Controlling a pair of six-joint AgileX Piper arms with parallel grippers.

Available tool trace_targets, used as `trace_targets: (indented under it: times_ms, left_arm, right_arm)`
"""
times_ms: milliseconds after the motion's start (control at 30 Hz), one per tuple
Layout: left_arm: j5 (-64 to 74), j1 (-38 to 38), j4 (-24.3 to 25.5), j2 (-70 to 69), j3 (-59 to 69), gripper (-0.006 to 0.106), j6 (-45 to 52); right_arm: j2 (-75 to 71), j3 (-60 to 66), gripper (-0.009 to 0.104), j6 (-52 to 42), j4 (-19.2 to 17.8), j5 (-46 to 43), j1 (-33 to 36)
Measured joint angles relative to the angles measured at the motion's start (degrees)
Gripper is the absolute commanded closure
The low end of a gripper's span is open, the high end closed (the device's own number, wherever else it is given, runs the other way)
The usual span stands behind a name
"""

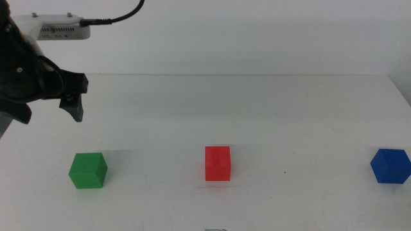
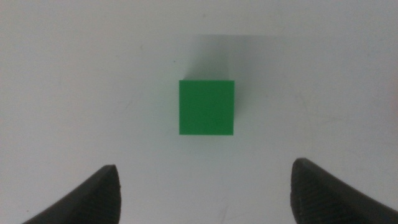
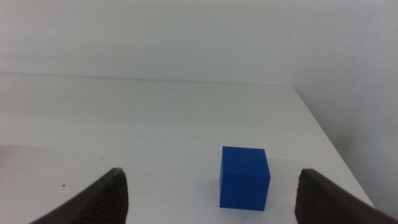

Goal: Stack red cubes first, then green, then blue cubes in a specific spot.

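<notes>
A: Green first: the green cube point(image 1: 88, 170) sits on the white table point(image 1: 257, 102) at the left of the middle view, square on its base and touching nothing.

B: And the left gripper point(image 1: 51, 112)?

A: It hangs in the air above and behind that cube, at the left edge of the middle view. Its wrist camera looks straight down: the green cube point(image 2: 207, 107) lies ahead of the two dark jaws, which stand wide apart and hold nothing.

B: Where is the red cube point(image 1: 218, 163)?

A: Near the centre of the table, well apart from the green one. Nothing rests on top of it.

B: The blue cube point(image 1: 390, 165)?

A: Far right, close to the table's right edge, also alone. The right wrist view shows the blue cube point(image 3: 244, 177) on the tabletop ahead of the right gripper point(image 3: 211, 199), whose jaws are spread wide and empty. That arm does not appear in the middle view.

B: So all three cubes lie in one row?

A: Yes, roughly a line across the table's front, each well apart from its neighbour.
</notes>
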Motion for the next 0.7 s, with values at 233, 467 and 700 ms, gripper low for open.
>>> trace_targets:
  times_ms: [233, 467, 700]
  left_arm:
    - [-0.2, 0.0, 0.5, 5.1, 0.0, 0.007, 2.8]
    - [-0.7, 0.1, 0.3, 11.4, 0.0, 0.007, 4.7]
    - [-2.6, 2.5, -4.4, 16.9, 0.0, 0.007, 7.2]
  right_arm:
    - [0.0, 0.0, 0.001, 0.0, 0.0, 0.0, 0.0]
    - [0.0, 0.0, 0.001, 0.0, 0.0, 0.0, 0.0]
    - [0.0, 0.0, 0.001, 0.0, 0.0, 0.0, 0.0]
